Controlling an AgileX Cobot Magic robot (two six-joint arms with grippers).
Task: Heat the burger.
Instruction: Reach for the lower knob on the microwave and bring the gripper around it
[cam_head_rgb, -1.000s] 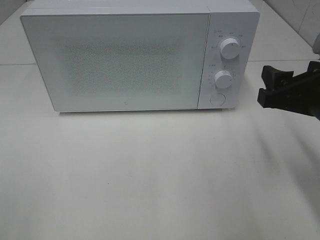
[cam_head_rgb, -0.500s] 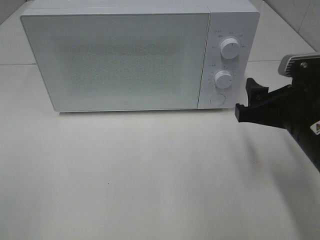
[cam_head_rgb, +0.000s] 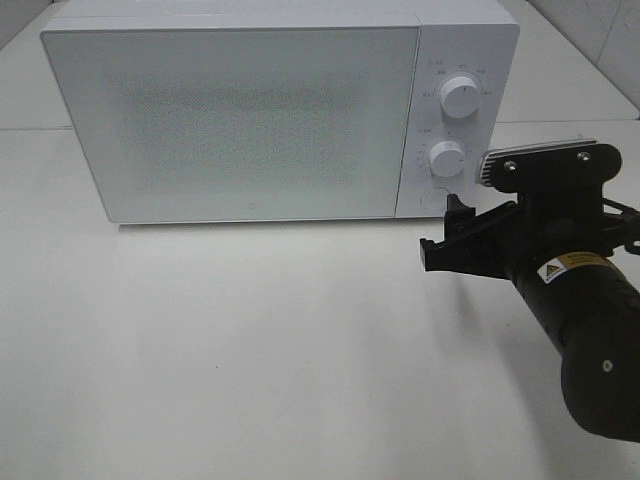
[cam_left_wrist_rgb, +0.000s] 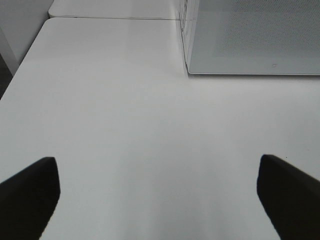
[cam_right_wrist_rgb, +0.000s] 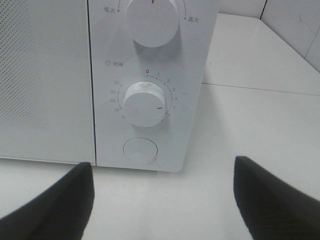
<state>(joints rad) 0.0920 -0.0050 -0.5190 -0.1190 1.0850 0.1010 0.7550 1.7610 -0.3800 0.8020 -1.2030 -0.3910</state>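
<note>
Microwave (cam_head_rgb: 240, 120) button (cam_right_wrist_rgb: 140, 149) just before right fingers (cam_right_wrist_rgb: 55, 200), apart; left fingers (cam_left_wrist_rgb: 30, 195) apart over table (cam_left_wrist_rgb: 125, 125).

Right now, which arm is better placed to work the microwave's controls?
Right, likely. The right claw, open, faces the round button and timer knob on the microwave; the left claw, also open, hangs over the table off the door's far corner.
</note>
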